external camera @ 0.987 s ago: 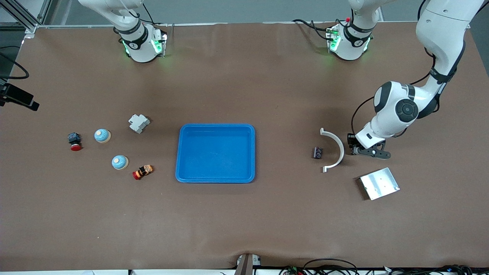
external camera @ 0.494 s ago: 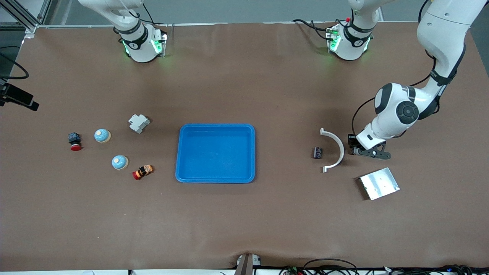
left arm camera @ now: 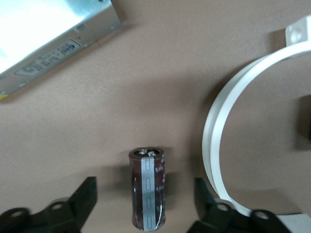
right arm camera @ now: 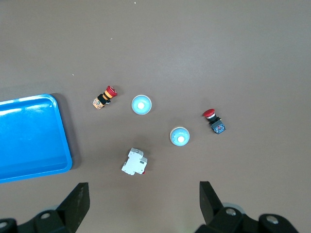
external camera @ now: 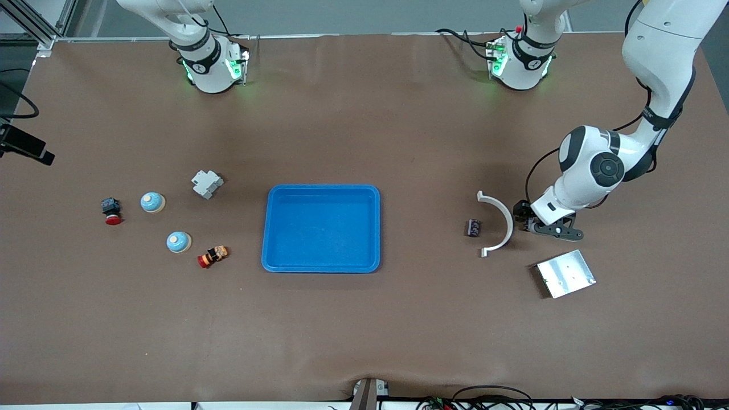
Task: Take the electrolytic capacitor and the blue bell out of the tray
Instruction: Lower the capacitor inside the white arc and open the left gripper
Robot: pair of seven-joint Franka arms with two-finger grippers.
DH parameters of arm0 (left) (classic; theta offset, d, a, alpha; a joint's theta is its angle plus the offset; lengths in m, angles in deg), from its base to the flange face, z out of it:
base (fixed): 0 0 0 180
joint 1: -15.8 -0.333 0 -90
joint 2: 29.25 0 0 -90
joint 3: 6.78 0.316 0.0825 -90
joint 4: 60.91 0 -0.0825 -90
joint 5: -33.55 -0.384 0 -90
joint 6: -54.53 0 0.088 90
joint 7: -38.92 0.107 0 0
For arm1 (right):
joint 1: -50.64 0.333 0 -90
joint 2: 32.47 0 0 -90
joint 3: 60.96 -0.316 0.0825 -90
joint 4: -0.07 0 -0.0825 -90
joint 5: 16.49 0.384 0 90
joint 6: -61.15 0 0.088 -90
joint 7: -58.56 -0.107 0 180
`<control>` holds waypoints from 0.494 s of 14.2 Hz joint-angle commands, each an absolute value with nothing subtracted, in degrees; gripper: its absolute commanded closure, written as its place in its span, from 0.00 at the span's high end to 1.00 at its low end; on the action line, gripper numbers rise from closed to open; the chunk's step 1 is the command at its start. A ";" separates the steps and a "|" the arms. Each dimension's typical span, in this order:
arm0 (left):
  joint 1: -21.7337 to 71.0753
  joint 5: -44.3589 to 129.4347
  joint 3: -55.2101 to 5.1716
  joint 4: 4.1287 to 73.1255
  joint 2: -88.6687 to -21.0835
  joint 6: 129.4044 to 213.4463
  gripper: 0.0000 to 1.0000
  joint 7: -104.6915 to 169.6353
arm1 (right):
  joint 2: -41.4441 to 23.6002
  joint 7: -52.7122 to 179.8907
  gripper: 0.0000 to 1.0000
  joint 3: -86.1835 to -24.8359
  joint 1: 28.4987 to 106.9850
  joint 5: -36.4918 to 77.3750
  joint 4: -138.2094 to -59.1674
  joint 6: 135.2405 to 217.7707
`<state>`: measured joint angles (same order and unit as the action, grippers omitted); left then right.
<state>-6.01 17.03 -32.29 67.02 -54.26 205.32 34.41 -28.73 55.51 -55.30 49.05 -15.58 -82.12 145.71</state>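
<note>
A dark brown capacitor (left arm camera: 147, 190) with a grey stripe lies on the table between the open fingers of my left gripper (left arm camera: 146, 206), which touch nothing. In the front view that gripper (external camera: 551, 229) is low over the table beside a white arc (external camera: 502, 219), and the capacitor is hidden under it. Two blue dome bells (external camera: 152, 202) (external camera: 179, 242) sit toward the right arm's end. My right gripper (right arm camera: 143, 208) is open and empty high over them; both bells (right arm camera: 141, 105) (right arm camera: 179, 136) show below it. It is at the far left edge of the front view.
A blue tray (external camera: 273, 228) lies mid-table. A small dark part (external camera: 473, 228) and a metal box (external camera: 565, 273) lie near the arc. A white breaker (external camera: 207, 183) and two red push buttons (external camera: 111, 210) (external camera: 212, 256) lie by the bells.
My left gripper has shifted slightly toward the white arc. Nothing on the table has moved.
</note>
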 commanded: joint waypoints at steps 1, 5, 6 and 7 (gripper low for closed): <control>-7.23 15.70 -32.97 67.15 -52.20 205.17 1.00 33.47 | -28.52 55.48 1.00 -56.12 47.66 -15.09 -81.40 145.00; -7.58 16.41 -33.41 64.61 -51.67 202.38 1.00 33.39 | -28.52 55.48 1.00 -56.12 47.66 -15.09 -81.40 145.00; -7.58 16.49 -33.50 62.95 -51.41 200.18 1.00 33.39 | -28.52 55.48 1.00 -56.12 47.66 -15.09 -81.40 144.91; -7.58 16.58 -33.67 61.71 -51.14 198.33 1.00 33.47 | -28.52 55.48 1.00 -56.12 47.66 -15.09 -81.40 144.82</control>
<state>-6.76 17.03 -32.40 63.84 -52.66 202.56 34.33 -28.73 55.51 -55.30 48.89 -15.58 -82.12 145.64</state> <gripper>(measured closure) 0.000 0.000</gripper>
